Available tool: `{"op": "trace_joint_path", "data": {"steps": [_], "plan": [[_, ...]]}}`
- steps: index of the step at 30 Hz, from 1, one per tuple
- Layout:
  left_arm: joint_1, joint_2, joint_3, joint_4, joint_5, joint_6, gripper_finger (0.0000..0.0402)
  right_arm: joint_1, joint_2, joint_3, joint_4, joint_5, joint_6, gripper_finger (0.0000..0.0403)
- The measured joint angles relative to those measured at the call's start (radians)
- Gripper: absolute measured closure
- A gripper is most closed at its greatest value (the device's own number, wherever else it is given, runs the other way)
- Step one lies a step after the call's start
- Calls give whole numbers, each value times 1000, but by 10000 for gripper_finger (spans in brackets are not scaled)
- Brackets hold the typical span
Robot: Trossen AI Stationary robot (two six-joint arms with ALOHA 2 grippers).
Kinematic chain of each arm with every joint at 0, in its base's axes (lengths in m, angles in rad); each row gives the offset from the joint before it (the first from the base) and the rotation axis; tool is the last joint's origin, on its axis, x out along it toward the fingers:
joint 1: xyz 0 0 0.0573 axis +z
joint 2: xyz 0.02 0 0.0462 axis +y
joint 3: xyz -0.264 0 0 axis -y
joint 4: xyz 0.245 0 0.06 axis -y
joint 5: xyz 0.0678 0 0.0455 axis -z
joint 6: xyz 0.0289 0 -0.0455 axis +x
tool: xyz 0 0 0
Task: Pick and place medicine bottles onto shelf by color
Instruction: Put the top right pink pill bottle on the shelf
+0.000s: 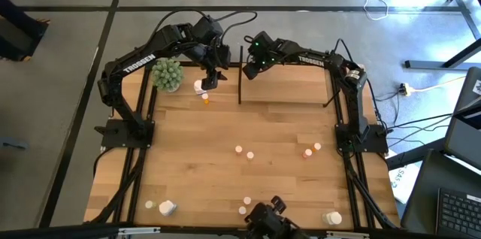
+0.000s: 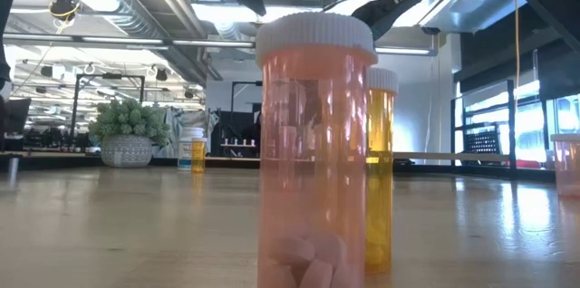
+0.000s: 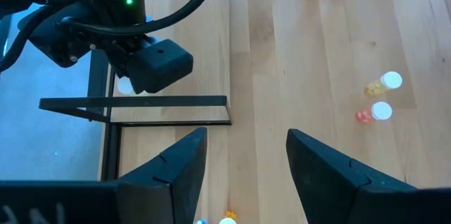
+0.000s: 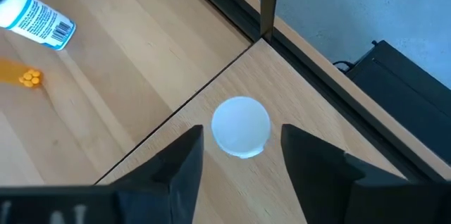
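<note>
A white-topped medicine bottle (image 4: 241,125) stands upright on the light-wood shelf (image 4: 296,76), near its far left corner. My right gripper (image 4: 241,132) hangs over it, open, with one finger on each side of the cap and a small gap on both sides. My left gripper (image 3: 246,136) is open and holds nothing. It hangs over the table left of the shelf (image 1: 285,85), above a white bottle (image 1: 199,86) and an orange one (image 1: 205,98). In the high view my right gripper (image 1: 249,70) is at the shelf's far left upright.
A green spiky plant ball (image 1: 167,74) sits at the far left. Loose bottles stand mid-table (image 1: 239,149) (image 1: 307,152) and along the near edge (image 1: 167,208) (image 1: 333,218). A pinkish bottle (image 2: 315,152) and an orange one (image 2: 379,170) stand close to the low camera.
</note>
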Motion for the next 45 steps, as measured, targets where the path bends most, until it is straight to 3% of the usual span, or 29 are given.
{"op": "trace_joint_path", "data": {"steps": [17, 22, 28, 31, 35, 42, 45], "plan": [[0, 0, 0, -14, -56, -8, 211, 3, 0, 233, -278, 25, -34, 208], [3, 0, 0, -19, -56, -10, 211, 15, 0, 359, -451, 107, -73, 208], [47, -7, 0, -66, -59, -36, 211, 76, -2, 544, -759, 314, -193, 208], [71, -27, 0, -96, -52, -35, 211, 107, -3, 624, -882, 332, -241, 208], [85, -58, 1, -99, -54, -34, 211, 141, -26, 666, -937, 282, -315, 208], [87, -117, 1, -119, -48, -34, 211, 175, -151, 624, -980, -14, -495, 208], [84, -129, 1, -127, -46, -25, 211, 206, -226, 586, -1001, -92, -582, 208]]}}
